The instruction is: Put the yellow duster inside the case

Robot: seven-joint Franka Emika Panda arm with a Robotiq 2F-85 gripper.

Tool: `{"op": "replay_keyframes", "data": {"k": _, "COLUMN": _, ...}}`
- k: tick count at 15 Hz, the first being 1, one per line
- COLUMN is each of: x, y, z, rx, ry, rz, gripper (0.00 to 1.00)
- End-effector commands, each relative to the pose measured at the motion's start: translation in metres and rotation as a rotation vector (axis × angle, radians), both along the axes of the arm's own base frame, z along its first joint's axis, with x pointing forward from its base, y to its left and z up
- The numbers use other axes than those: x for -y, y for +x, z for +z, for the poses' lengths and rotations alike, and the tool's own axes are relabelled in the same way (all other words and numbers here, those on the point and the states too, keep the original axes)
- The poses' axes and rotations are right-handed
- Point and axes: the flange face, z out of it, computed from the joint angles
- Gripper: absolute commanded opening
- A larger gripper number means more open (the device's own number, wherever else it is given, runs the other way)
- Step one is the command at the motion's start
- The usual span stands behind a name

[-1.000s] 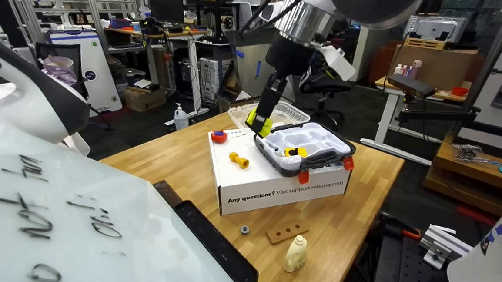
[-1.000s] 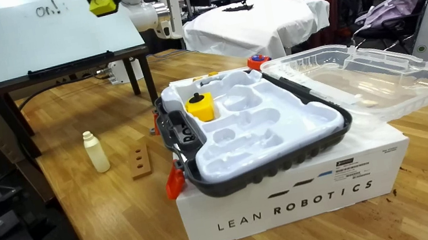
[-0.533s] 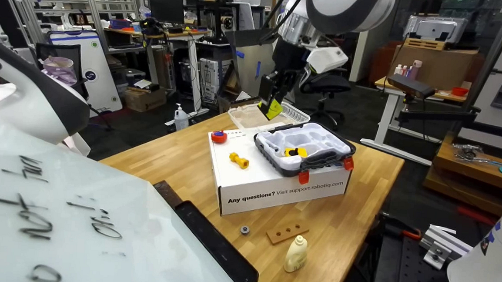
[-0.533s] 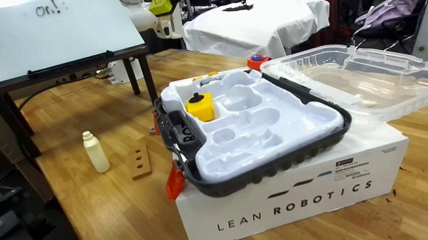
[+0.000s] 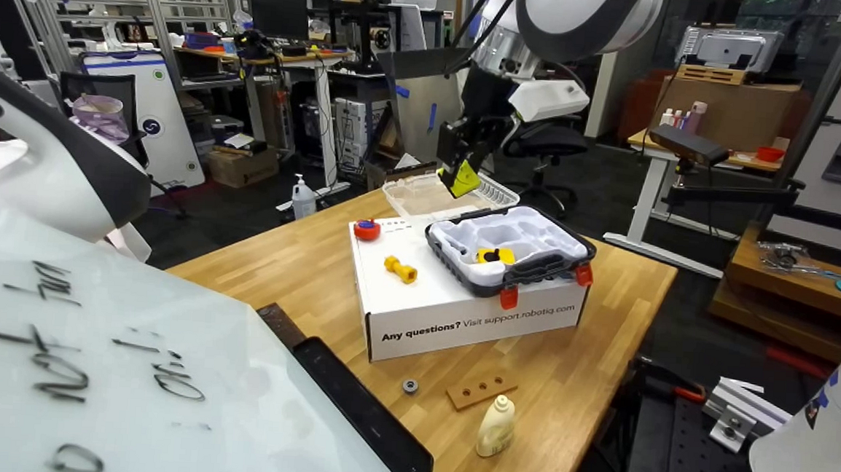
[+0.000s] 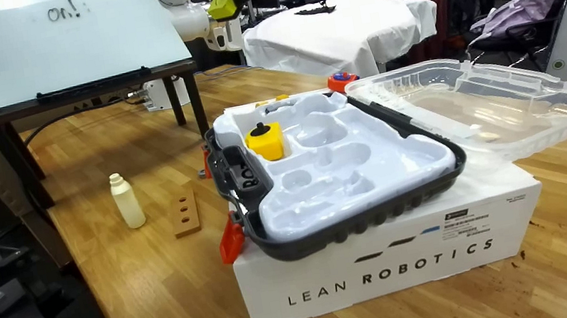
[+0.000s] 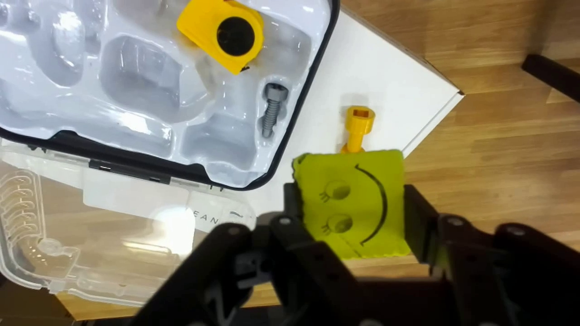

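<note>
Holds the yellow duster [image 7: 352,203] up between the jaws of the gripper [image 7: 354,212], right of the case [image 7: 140,79] in the wrist view, pinching the duster's sides with jaws spread only that wide.

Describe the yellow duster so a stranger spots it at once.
On the wooden table stands a white box carrying the open case. In the air, the jaws grip the yellow duster. Its greenish tint and drawn smiling face set it apart from the bolt-like yellow piece on the box and the yellow block inside the case.
</note>
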Motion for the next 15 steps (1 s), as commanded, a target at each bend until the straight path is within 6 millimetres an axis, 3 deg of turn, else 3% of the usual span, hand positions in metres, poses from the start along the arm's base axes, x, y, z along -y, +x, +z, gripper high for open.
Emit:
{"op": "replay_keyframes", "data": {"k": 1, "x": -0.008, "y": 0.0, "z": -0.002, "rx": -0.012, "ry": 0.007, "rz": 0.033, "gripper": 0.3}}
{"op": "replay_keyframes", "data": {"k": 5, "x": -0.006, "y": 0.007, "z": -0.01, "rx": -0.056, "ry": 0.061, "rz": -0.008, "gripper": 0.3}}
{"op": "replay_keyframes", "data": {"k": 11, "x": 0.051, "y": 0.014, "z": -0.034, "rx": -0.093, "ry": 0.073, "rz": -0.152, "gripper": 0.3}}
{"op": "replay_keyframes", "data": {"k": 15, "x": 0.074, "y": 0.016, "z": -0.05, "rx": -0.115, "ry": 0.073, "rz": -0.208, "gripper": 0.3}}
